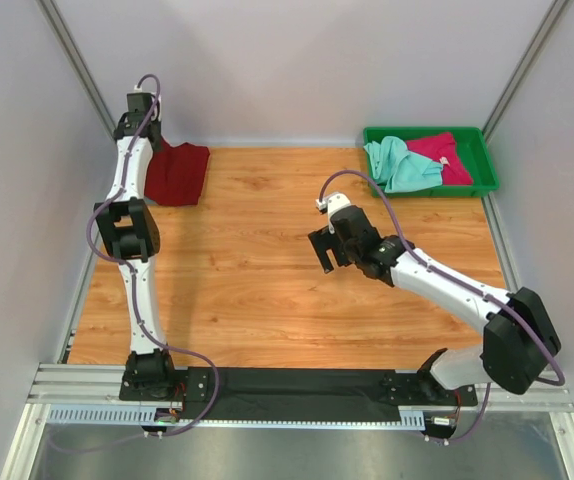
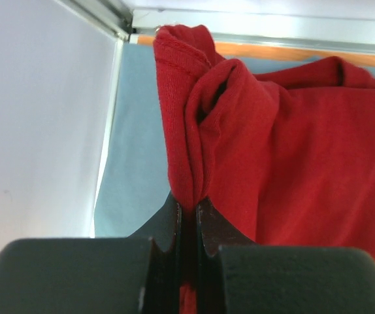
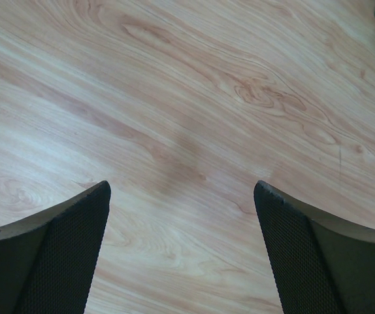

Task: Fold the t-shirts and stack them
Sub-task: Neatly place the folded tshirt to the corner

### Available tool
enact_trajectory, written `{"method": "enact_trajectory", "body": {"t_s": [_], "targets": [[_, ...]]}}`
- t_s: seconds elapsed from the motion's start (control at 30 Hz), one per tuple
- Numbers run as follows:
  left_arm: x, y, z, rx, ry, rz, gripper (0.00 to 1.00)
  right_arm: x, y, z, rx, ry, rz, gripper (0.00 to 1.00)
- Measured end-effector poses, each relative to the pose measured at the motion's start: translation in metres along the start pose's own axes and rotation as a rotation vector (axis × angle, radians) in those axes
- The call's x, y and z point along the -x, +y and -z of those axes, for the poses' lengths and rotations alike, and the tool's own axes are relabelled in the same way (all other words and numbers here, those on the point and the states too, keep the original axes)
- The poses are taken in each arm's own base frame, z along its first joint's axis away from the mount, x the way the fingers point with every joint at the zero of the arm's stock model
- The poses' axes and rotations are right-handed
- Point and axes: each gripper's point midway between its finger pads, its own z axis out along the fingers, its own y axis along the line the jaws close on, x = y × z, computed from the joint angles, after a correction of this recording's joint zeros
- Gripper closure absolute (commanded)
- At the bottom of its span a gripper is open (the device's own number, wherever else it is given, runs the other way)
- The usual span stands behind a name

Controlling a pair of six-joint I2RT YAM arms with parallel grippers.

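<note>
The left arm (image 1: 127,230) reaches straight away from its base, its elbow block about halfway along and its wrist at the far end. There the left tool (image 2: 189,201) has its two dark fingers pressed together, pinching a bunched fold of the dark red t-shirt (image 2: 305,150) that rises just beyond the fingertips. The right arm (image 1: 447,285) bends at its dark elbow near the base and stretches inward and forward, and the right tool (image 3: 182,188) is tipped downward at its end, with its mesh-textured pads held wide apart.
</note>
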Motion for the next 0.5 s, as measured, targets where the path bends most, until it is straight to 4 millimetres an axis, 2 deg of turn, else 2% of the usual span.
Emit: {"method": "enact_trajectory", "body": {"t_s": [0.03, 0.07, 0.1, 0.13, 0.17, 0.2, 0.37, 0.43, 0.5], "targets": [[-0.003, 0.002, -0.004, 0.011, 0.005, 0.002, 0.97, 0.001, 0.002, -0.003, 0.005, 0.006, -0.004, 0.08], [-0.005, 0.005, -0.008, 0.023, 0.005, 0.004, 0.9, 0.001, 0.004, -0.005, 0.008, 0.013, -0.009, 0.08], [-0.006, 0.009, -0.011, 0.039, 0.004, 0.009, 0.78, 0.002, 0.005, -0.007, 0.012, 0.018, -0.014, 0.08], [-0.007, 0.014, -0.015, 0.058, 0.003, 0.015, 0.37, 0.003, 0.006, -0.009, 0.013, 0.024, -0.019, 0.08], [-0.007, 0.018, -0.018, 0.076, 0.001, 0.016, 0.13, 0.003, 0.007, -0.011, 0.015, 0.028, -0.022, 0.08], [-0.007, 0.024, -0.021, 0.105, -0.005, 0.026, 0.02, 0.005, 0.009, -0.012, 0.019, 0.031, -0.028, 0.08], [-0.007, 0.053, -0.025, 0.261, -0.015, 0.052, 0.0, 0.018, 0.015, -0.011, 0.037, 0.034, -0.075, 0.08], [-0.001, 0.058, -0.021, 0.293, -0.034, 0.056, 0.0, 0.021, 0.016, -0.008, 0.047, 0.025, -0.098, 0.08], [0.004, 0.054, -0.014, 0.299, -0.046, 0.043, 0.0, 0.022, 0.018, -0.001, 0.06, 0.021, -0.126, 0.07]]}}
